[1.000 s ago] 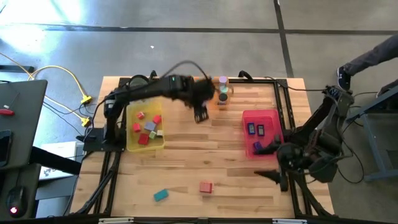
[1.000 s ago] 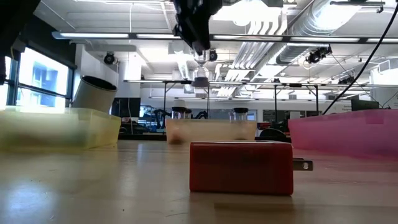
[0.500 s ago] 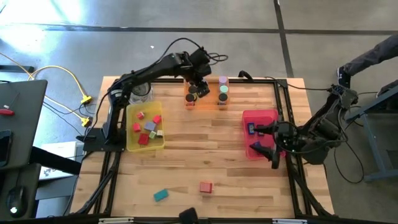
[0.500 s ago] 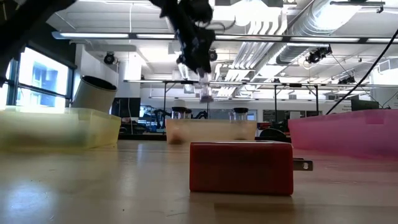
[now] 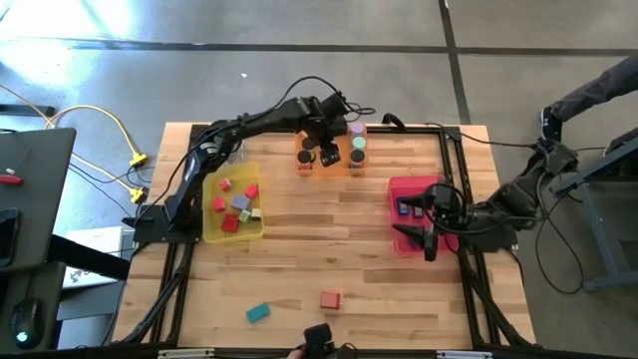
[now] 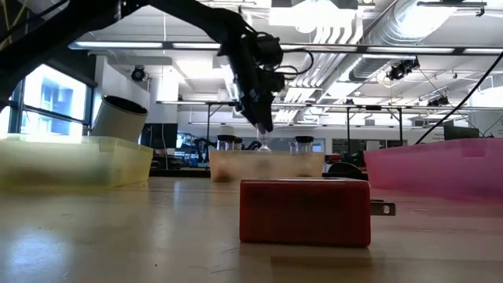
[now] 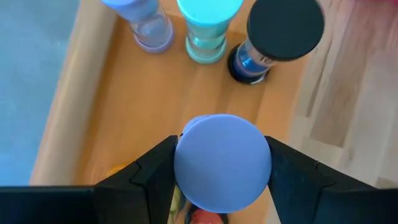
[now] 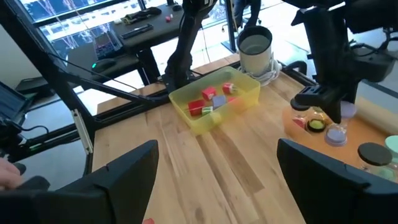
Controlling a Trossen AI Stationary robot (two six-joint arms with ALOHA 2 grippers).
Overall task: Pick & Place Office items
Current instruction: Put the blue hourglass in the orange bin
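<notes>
My left gripper (image 5: 330, 152) reaches over the orange tray (image 5: 342, 168) at the table's far edge, shut on a short cylinder with a lavender cap (image 7: 222, 163). Lavender (image 7: 140, 18), teal (image 7: 208, 25) and black-capped (image 7: 285, 31) cylinders stand upright on the tray floor just to its right. My right gripper (image 5: 421, 235) hangs open over the pink tray (image 5: 431, 185), touching nothing. A red block (image 5: 330, 299) and a teal block (image 5: 258, 313) lie flat on the table near its front edge. My left gripper pinches the lavender-capped cylinder between its two fingers (image 7: 152, 174), one on each side, just below the cap (image 7: 222, 140). The fingers come from above, pointing down. The cylinder stays upright over the orange tray; whether its bottom (image 8: 339, 135) rests on the tray floor cannot be told.
A yellow tray (image 5: 211, 231) on the left holds several red, lavender and pale blocks. The pink tray holds dark-blue and purple blocks (image 5: 411, 207). A whitish bin (image 5: 227, 150) stands beyond the yellow tray. A dark object (image 5: 317, 337) shows at the table's front edge.
My left gripper has carried the lavender-capped cylinder toward the far edge and come down over the orange tray, staying shut. My right gripper has moved from the near end of the pink tray to over its middle.
</notes>
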